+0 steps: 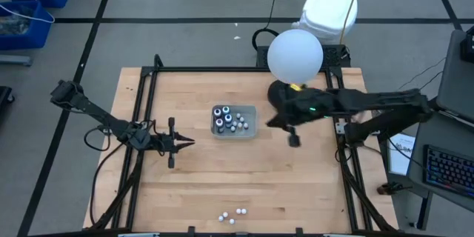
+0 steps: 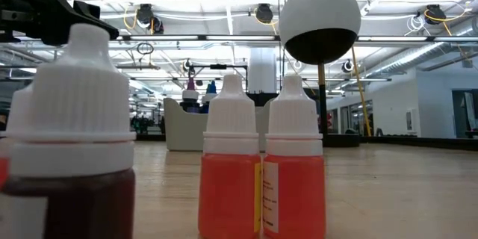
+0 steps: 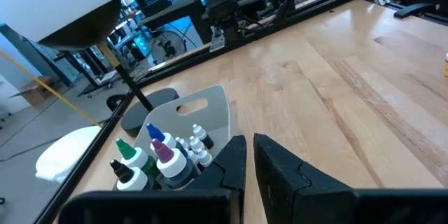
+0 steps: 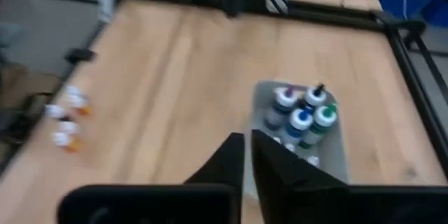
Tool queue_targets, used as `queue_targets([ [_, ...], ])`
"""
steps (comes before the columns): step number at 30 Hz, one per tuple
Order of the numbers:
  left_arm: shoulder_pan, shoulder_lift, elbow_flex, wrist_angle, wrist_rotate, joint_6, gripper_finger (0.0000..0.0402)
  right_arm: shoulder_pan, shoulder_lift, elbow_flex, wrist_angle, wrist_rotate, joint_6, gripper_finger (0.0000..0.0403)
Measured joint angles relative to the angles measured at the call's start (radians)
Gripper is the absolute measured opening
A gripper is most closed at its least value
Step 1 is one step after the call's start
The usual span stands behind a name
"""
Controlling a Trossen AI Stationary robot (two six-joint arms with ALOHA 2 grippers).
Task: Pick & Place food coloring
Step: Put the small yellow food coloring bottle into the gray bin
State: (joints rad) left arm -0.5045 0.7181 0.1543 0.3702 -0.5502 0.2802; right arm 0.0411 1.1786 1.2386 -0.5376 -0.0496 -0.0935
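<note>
The right hand [image 1: 293, 136], right of centre, and the left hand [image 1: 180, 143], left of centre, are both closed and empty. The grey tray [image 1: 250, 112] between them holds most bottles. Five food coloring bottles [image 1: 231, 215] remain at lower centre; next, open and reach there.

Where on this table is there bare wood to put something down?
Bare wood lies between the grey tray and the five loose bottles at the near edge, and on the left part of the far strip beyond the tray. It is crowded around the tray itself: the left gripper and right gripper flank it, beside the white globe.
</note>
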Motion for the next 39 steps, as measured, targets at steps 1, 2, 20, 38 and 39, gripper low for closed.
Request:
queue_targets([
  [1, 0.000, 0.000, 0.000, 0.000, 0.000, 0.000, 0.0035, 0.017, -0.036, -0.022, -0.001, 0.001, 0.010, 0.0006],
  [2, 0.000, 0.000, 0.000, 0.000, 0.000, 0.002, 0.0035, 0.034, -0.074, -0.047, 0.000, 0.009, 0.022, 0.0008],
  [20, 0.000, 0.000, 0.000, -0.002, 0.001, -0.006, 0.0035, 0.131, -0.532, -0.811, 0.696, 0.070, 0.057, 0.0001],
  [38, 0.001, 0.000, 0.000, -0.024, -0.108, 0.031, 0.0035, 0.130, -0.533, -1.097, 1.184, 0.048, -0.090, 0.0000],
  [39, 0.004, 0.000, 0.000, -0.024, -0.099, 0.032, 0.0035, 0.130, -0.533, -1.099, 1.181, 0.050, -0.104, 0.0000],
])
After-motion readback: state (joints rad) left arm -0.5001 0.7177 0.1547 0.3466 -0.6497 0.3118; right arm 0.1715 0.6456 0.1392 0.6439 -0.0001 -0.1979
